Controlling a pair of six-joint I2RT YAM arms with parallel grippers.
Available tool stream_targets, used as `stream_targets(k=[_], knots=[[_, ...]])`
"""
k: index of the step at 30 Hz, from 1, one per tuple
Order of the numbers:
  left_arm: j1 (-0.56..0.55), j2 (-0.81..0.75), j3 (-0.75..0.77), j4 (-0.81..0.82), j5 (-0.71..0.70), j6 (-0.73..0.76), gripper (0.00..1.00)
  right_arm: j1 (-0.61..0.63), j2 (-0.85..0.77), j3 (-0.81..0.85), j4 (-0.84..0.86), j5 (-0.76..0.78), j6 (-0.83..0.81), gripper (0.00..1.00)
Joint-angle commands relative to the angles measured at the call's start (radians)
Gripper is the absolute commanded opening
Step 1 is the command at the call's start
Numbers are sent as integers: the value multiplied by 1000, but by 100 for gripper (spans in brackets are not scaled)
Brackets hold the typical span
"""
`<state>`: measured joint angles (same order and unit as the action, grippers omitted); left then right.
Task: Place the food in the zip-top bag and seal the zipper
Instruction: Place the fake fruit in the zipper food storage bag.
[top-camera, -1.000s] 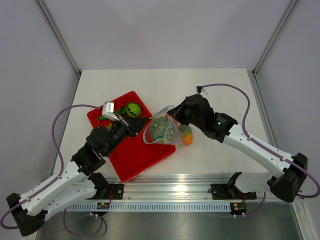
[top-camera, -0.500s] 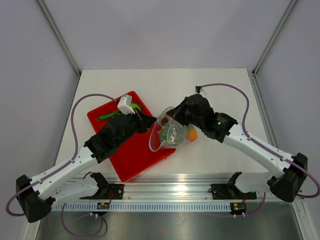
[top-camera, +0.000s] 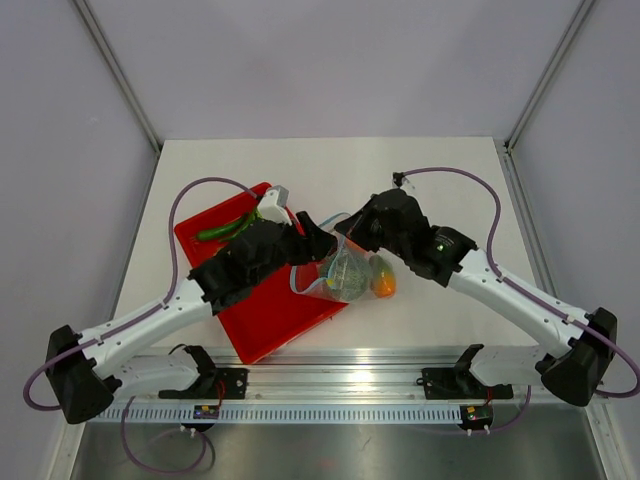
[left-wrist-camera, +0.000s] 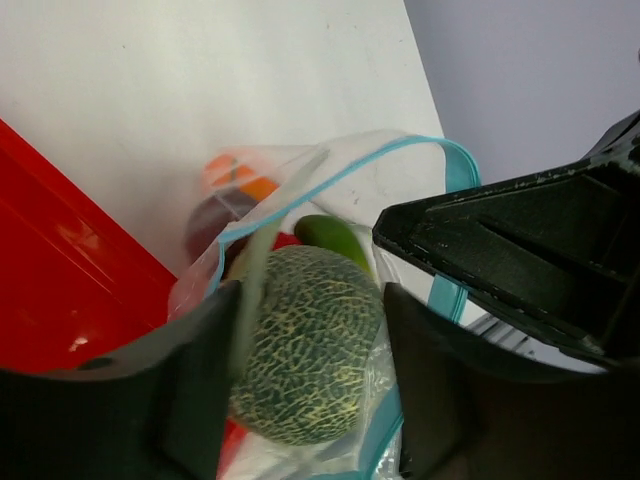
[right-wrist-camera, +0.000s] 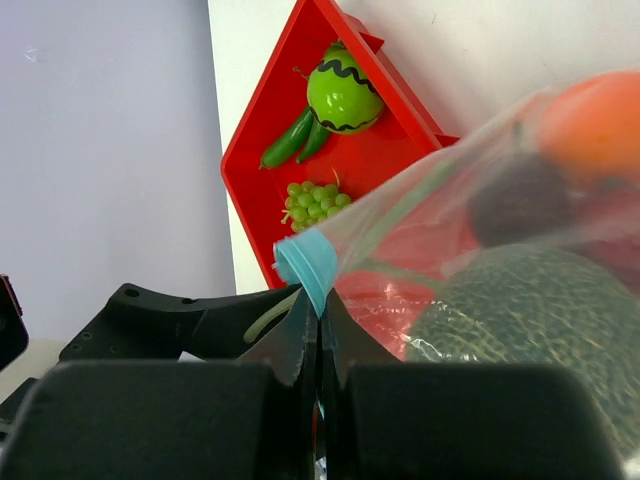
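Pinching the zipper (right-wrist-camera: 303, 262) at one corner of the bag (right-wrist-camera: 450, 215), my right gripper (right-wrist-camera: 320, 330) is clamped on that blue strip and holds the mouth lifted off the bench (left-wrist-camera: 200, 80). My left gripper (left-wrist-camera: 310, 295) hangs right at the bag's mouth with its jaws apart and nothing held. The melon (left-wrist-camera: 305, 345) lies inside the bag, directly below them. Against the melon inside the bag I can also see an orange (right-wrist-camera: 600, 120), a purple fruit (right-wrist-camera: 520, 205) and a green mango (left-wrist-camera: 330, 235). Filling is the step in hand, and I judge it somewhat past halfway. On the tray (right-wrist-camera: 385, 160), which sits beside the bag and seems to run partly under it, the grapes (right-wrist-camera: 315, 205), a cucumber (right-wrist-camera: 288, 142) and a round green fruit (right-wrist-camera: 343, 92) are not yet packed. Next I would draw the left gripper back from the bag without snagging the thin film. Then I would take the grapes, which look closest to the bag, and carry them to the mouth while my right gripper holds it open. Sealing the zipper comes only after that.
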<state>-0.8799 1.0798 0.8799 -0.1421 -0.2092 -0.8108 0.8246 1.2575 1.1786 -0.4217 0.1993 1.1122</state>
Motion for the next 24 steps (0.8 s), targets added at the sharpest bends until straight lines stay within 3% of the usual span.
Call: stream_targets(k=[1, 4, 6, 7, 11, 13, 14, 17, 20, 24], knots=[[-5, -62, 67, -13, 28, 54, 66, 8, -70, 3, 40, 54, 14, 0], [-5, -110, 105, -91, 127, 67, 67, 8, -84, -8, 43, 63, 17, 0], [-5, -133, 122, -129, 162, 65, 60, 8, -86, -5, 40, 65, 15, 0], [-7, -170, 123, -163, 166, 59, 48, 8, -86, -5, 38, 65, 12, 0], [-5, -268, 99, -244, 105, 47, 43, 8, -89, -8, 40, 68, 15, 0], [-5, -296, 82, -296, 62, 36, 45, 8, -92, -11, 40, 65, 15, 0], [-5, -314, 59, -304, 35, 35, 56, 8, -92, -16, 41, 66, 17, 0], [-5, -287, 35, -344, 24, 32, 73, 8, -98, -20, 44, 66, 18, 0], [-5, -245, 1, -341, 37, 12, 76, 8, -102, -19, 41, 68, 17, 0], [-5, -222, -45, -327, 5, -17, 73, 8, -112, -16, 26, 69, 14, 0]])
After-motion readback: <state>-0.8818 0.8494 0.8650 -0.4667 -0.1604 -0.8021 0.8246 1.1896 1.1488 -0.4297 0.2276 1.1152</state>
